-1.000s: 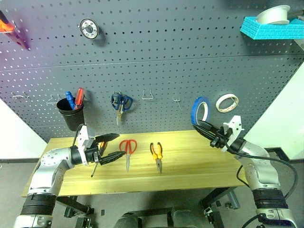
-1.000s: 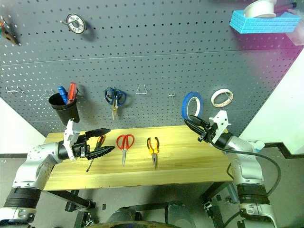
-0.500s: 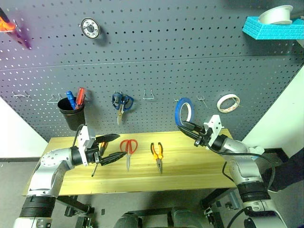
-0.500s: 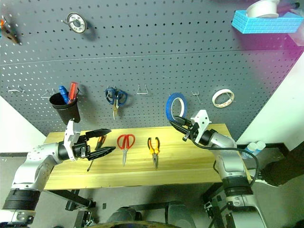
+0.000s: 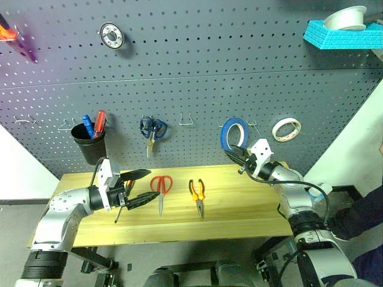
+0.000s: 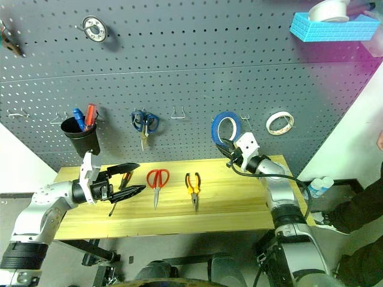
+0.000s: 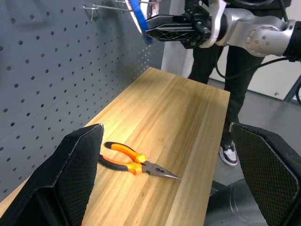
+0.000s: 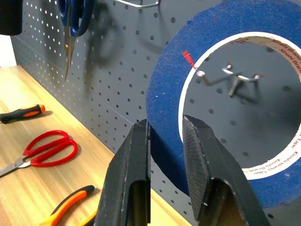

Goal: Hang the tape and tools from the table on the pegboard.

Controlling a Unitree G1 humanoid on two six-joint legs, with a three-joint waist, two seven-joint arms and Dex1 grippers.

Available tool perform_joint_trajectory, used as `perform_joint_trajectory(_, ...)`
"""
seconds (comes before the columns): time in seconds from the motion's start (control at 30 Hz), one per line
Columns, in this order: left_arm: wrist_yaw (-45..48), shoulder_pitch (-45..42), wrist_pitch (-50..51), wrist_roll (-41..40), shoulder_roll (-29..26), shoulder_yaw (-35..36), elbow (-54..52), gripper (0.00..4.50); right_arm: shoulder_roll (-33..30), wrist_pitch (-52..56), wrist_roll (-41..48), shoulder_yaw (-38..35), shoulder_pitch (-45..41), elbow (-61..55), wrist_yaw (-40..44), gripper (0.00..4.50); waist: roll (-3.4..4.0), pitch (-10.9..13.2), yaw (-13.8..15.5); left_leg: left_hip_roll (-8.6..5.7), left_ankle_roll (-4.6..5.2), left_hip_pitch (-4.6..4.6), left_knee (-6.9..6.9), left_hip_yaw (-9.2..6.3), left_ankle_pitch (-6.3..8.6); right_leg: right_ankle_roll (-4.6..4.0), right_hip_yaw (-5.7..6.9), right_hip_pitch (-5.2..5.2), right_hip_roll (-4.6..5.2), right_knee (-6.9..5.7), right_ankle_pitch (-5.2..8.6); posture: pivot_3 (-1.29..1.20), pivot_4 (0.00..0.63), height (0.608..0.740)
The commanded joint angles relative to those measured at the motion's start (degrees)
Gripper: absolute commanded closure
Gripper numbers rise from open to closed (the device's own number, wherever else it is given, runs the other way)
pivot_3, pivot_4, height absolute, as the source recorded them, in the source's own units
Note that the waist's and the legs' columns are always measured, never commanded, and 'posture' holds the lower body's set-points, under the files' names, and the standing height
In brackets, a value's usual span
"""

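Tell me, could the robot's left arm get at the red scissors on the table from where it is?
Probably yes. The left gripper hangs open well above the table, and the red scissors lie flat below its fingertips. The screwdriver lies under it too.

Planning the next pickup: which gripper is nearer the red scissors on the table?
Left. The open left gripper hovers well above the red scissors; the right gripper, shut on the blue tape, is far across by the pegboard.
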State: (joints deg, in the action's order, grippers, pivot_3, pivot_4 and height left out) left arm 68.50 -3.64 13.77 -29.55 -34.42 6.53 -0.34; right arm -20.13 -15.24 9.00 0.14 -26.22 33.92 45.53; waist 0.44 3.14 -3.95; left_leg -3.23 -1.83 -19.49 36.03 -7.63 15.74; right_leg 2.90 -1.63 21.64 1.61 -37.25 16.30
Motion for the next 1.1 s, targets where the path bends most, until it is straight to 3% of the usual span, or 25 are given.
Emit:
perform_joint_trajectory(0.03, -0.28, -0.26, 0.37, -1.55, -1.17, 1.83, -2.61, 0.00, 0.92, -2.95, -0.49, 0.13, -2.34, 0.43, -0.19, 3.87, 0.00, 0.00, 0.02, 0.00, 0.00, -0.01, 0.00, 0.00, 0.00, 0.00, 0.00, 0.00, 0.00, 0.00, 0.00, -0.07, 0.000, 0.740)
perform_joint_trajectory(0.33, -0.79, 0.79, 0.10, -1.77, -1.18, 1.51, -3.18, 0.00, 1.92, -6.94, -3.73, 0.36, -6.39, 10.21, -4.03, 3.87, 0.00, 0.00, -0.04, 0.00, 0.00, 0.03, 0.03, 0.00, 0.00, -0.03, -0.01, -0.02, -0.01, -0.03, 0.00, -0.06, 0.000, 0.740)
perform_joint_trajectory(0.37, -0.78, 0.71, 0.10, -1.81, -1.16, 1.49, -3.12, 0.00, 2.10, -7.42, -3.71, 0.14, -7.11, 11.90, -4.19, 3.12, 0.00, 0.00, -0.02, 0.00, 0.00, 0.04, 0.04, 0.00, 0.00, -0.03, -0.01, -0.02, -0.01, -0.06, 0.00, -0.06, 0.000, 0.740)
perform_joint_trajectory(0.63, -0.21, 1.59, -0.93, -1.72, -1.34, 2.12, -2.39, 0.00, 2.86, -10.33, -4.47, 0.63, -8.30, 17.41, -2.64, 0.47, 0.00, 0.00, -0.06, 0.00, 0.00, 0.02, 0.00, 0.00, 0.00, -0.01, -0.01, 0.00, -0.01, -0.07, -0.01, -0.05, 0.000, 0.740)
perform_joint_trajectory(0.7, -0.19, 1.84, -1.13, -1.64, -1.23, 2.16, -2.43, 0.00, 2.57, -10.64, -4.72, 0.63, -7.79, 17.39, -2.66, 0.04, 0.00, 0.00, -0.05, 0.00, 0.00, 0.03, 0.00, 0.00, 0.00, -0.02, -0.02, 0.00, -0.01, -0.07, -0.01, -0.04, 0.000, 0.740)
perform_joint_trajectory(1.1, -0.82, 3.05, -0.69, -2.74, -1.71, 4.06, -3.60, 0.00, -1.14, -4.10, 0.48, -1.36, -0.37, 8.51, 4.90, 0.04, 0.00, 0.00, -0.04, -0.01, 0.00, 0.04, 0.02, 0.00, 0.00, -0.01, -0.02, -0.03, 0.00, -0.07, 0.00, -0.05, 0.000, 0.740)
